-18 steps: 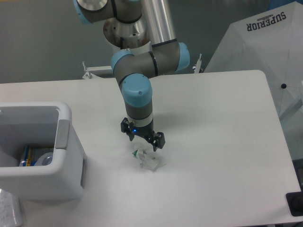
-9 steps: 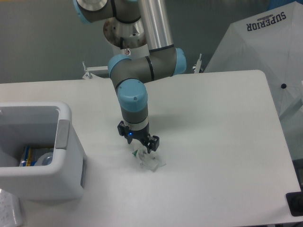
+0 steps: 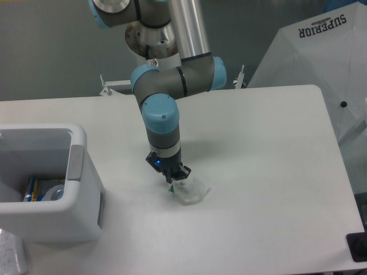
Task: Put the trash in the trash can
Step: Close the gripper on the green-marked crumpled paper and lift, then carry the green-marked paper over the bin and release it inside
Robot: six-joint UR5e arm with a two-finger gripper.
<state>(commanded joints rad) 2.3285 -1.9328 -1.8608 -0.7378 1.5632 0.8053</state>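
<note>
A crumpled white wrapper with a bit of green print, the trash (image 3: 190, 191), lies on the white table just right of the middle. My gripper (image 3: 172, 176) points straight down at the wrapper's left edge. Its fingers are drawn together and pinch that edge. The trash can (image 3: 78, 150), a large white boxy bin with a grey strip on its inner right edge, stands at the table's left side, well to the left of the gripper. Some blue, yellow and white items (image 3: 41, 190) lie at its bottom.
A white umbrella-like cover printed SUPERIOR (image 3: 321, 51) stands past the table's right edge. A black object (image 3: 358, 247) sits at the lower right corner. Something pale and crumpled (image 3: 11, 253) shows below the bin at the lower left.
The gripper has come down and closed from open onto the wrapper's left edge. The wrapper has shifted slightly to the right and bunched up.
</note>
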